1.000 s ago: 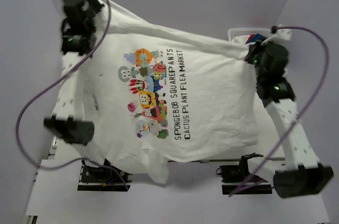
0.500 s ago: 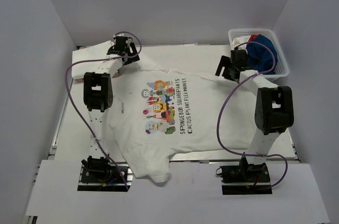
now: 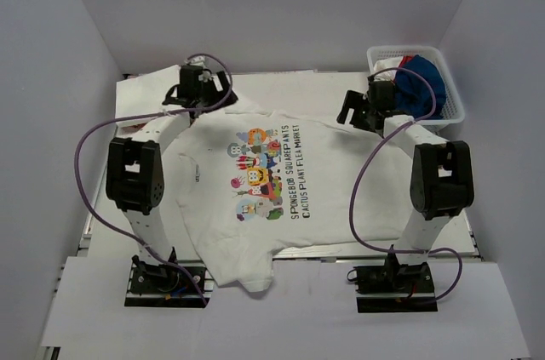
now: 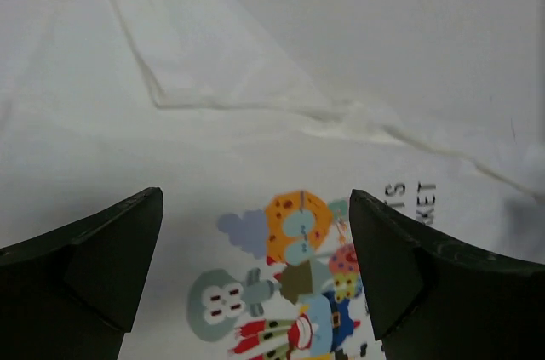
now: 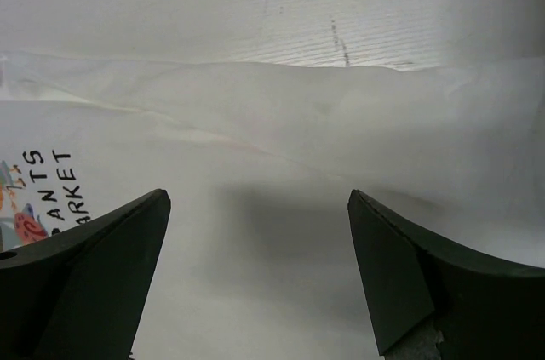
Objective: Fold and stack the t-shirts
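Note:
A white t-shirt (image 3: 332, 181) with a colourful cartoon print (image 3: 255, 173) lies spread flat on the table, print up. My left gripper (image 3: 203, 101) hovers open over the shirt's far left edge, by the sleeve (image 4: 204, 54). In the left wrist view the gripper (image 4: 255, 198) frames the print (image 4: 294, 245), with nothing between its fingers. My right gripper (image 3: 349, 113) is open over the far right edge. In the right wrist view that gripper (image 5: 258, 198) shows mostly plain white cloth (image 5: 272, 147) below it.
A white basket (image 3: 451, 109) at the far right corner holds blue and red garments (image 3: 421, 79). The near end of the shirt (image 3: 243, 275) drapes over the table's front edge between the arm bases. White walls enclose the table on three sides.
A second ago both grippers held the shirt raised and stretched between them. The shirt has dropped flat onto the table, and both grippers have opened and let go at its far edge.

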`<act>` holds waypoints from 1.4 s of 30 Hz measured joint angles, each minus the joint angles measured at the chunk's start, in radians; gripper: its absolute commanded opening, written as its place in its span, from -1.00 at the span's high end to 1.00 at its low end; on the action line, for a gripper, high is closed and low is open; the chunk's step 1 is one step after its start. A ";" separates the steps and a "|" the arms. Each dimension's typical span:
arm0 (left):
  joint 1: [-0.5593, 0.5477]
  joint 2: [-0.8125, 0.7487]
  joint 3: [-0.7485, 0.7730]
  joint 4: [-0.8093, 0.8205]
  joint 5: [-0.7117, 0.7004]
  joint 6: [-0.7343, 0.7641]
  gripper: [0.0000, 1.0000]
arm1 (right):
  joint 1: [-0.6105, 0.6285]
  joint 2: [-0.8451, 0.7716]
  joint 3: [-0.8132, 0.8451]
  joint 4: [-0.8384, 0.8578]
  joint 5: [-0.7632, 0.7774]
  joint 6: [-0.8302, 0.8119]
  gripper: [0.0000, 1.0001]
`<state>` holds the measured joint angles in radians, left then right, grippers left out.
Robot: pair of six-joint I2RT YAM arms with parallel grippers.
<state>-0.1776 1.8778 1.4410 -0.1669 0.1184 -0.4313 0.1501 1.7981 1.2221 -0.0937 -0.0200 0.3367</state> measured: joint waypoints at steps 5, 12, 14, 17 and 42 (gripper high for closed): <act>-0.138 0.056 -0.041 -0.009 0.094 -0.003 -1.00 | 0.064 0.081 0.079 -0.024 0.047 -0.003 -0.81; -0.369 0.069 -0.110 0.018 0.179 -0.007 -1.00 | 0.101 0.223 0.171 -0.054 0.073 0.031 -0.81; -0.412 0.067 -0.153 0.027 0.180 -0.008 -1.00 | 0.103 0.249 0.183 -0.065 0.075 0.041 -0.81; -0.454 0.067 -0.225 0.037 0.179 -0.011 -1.00 | 0.108 0.256 0.198 -0.069 0.086 0.051 -0.81; -0.531 -0.036 -0.375 0.037 -0.061 -0.018 -1.00 | 0.162 0.069 -0.015 -0.054 0.121 0.079 -0.81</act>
<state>-0.7086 1.8420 1.0660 -0.1303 0.0570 -0.4492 0.3122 1.8671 1.2068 -0.1478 0.1005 0.4152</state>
